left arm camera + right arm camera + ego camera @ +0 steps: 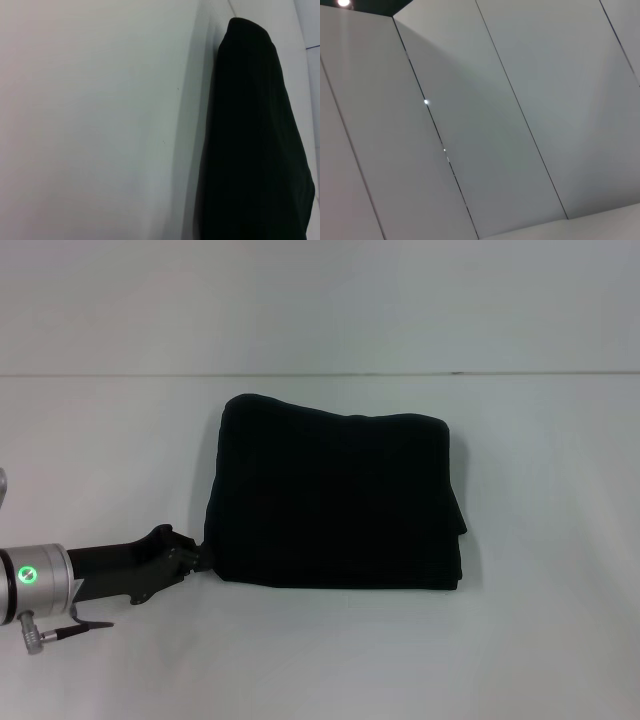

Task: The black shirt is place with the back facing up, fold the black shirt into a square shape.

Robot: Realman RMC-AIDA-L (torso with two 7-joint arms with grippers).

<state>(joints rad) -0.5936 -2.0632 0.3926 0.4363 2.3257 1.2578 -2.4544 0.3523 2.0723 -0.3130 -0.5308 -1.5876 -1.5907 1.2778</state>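
Black shirt folded square (plain side up).

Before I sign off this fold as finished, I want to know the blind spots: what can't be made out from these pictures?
- Left gripper: in the head view its tips meet the black shirt at its near-left corner; black on black hides whether they are open or shut.
- Right gripper: in no view; the right wrist view shows only wall panels.
- Shirt's underside and inner layers: hidden by the top layer in the head view.
- Left wrist view: the picture's edge cuts off the shirt.
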